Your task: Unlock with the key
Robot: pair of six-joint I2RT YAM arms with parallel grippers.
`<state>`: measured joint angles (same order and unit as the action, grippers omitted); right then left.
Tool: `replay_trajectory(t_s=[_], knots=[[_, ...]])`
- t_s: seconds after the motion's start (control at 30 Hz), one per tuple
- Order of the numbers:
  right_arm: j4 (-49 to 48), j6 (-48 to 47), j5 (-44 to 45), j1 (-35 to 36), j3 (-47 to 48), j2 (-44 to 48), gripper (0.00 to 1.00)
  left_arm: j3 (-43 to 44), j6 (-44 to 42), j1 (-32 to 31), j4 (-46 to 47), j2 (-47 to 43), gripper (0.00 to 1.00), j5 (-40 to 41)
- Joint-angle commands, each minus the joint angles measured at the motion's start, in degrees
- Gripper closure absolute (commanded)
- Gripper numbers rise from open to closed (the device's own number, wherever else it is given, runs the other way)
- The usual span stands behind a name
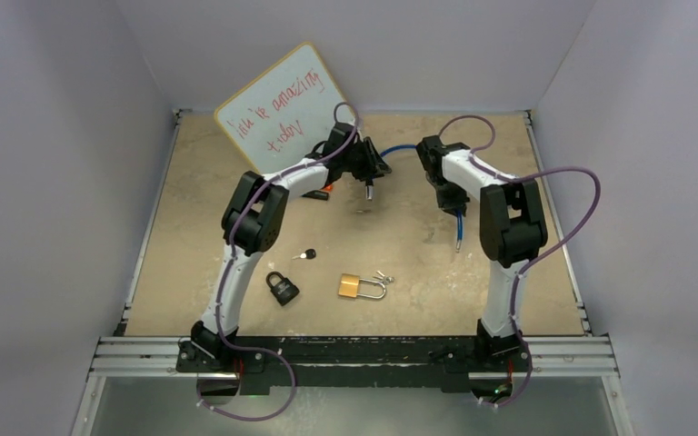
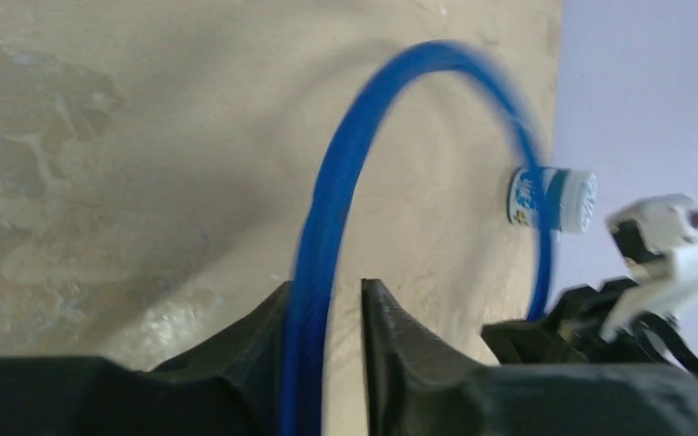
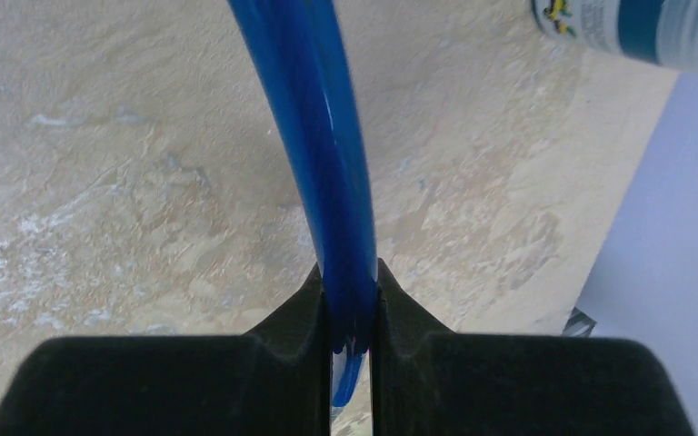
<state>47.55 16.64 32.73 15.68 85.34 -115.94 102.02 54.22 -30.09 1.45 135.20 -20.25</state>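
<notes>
The right pincer (image 3: 349, 272) is clamped on a blue tube (image 3: 323, 136), both fingers pressed against its sides and its short end poking out below them. The left pincer (image 2: 325, 289) has the same tube between its fingers; the tube lies against one finger with a strip of bare surface showing beside the other, so the jaws stand parted and do not squeeze it. The tube arches between the two pincers over the far middle of the tabletop (image 1: 500, 291).

Past the arch a small bottle (image 2: 553, 200) stands upright on the tabletop, short of a wall; its blue and white label is too blurred to read. A whiteboard (image 1: 282, 107) leans at the far left corner; of its handwriting, "amazing" and "today" can be read.

Toward the near edge, left of centre, lies a black padlock (image 1: 282, 288); a black-headed key (image 1: 306, 255) rests a little beyond it, not touching. A brass padlock (image 1: 356, 287) lies near the middle of the near edge, with silver keys (image 1: 383, 276) just beside its shackle. All of these are well apart from both pincers.

The tabletop is beige and mottled like stone; pale lilac-grey walls close three sides. An aluminium rail (image 1: 354, 350) along the near edge carries the arm bases; purple cables (image 1: 563, 182) loop along the arms.
</notes>
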Motion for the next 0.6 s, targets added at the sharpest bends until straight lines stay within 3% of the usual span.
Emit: replay_trajectory(t_s=[0.0,0.13,0.33,0.5,0.57], knots=[[2.4,-2.3,3.2,-0.3,4.8,0.2,0.95,6.1,-4.5,0.4,-1.3,2.9,0.65,5.7],[-0.5,-4.7,0.8,-2.2,1.9,2.3,0.95,6.8,-6.4,0.9,-3.9,4.2,0.54,9.4],[-0.8,-3.6,-1.5,-2.9,2.5,1.6,0.93,8.0,-11.4,1.3,-6.9,4.3,0.48,12.2],[-1.8,-2.9,-2.4,-2.9,2.6,2.6,0.68,7.1,-15.1,1.3,-8.5,3.2,0.38,14.0],[-2.3,-3.2,-0.5,-2.9,2.7,1.8,0.63,7.0,-16.5,1.3,-8.5,3.1,0.33,14.4]])
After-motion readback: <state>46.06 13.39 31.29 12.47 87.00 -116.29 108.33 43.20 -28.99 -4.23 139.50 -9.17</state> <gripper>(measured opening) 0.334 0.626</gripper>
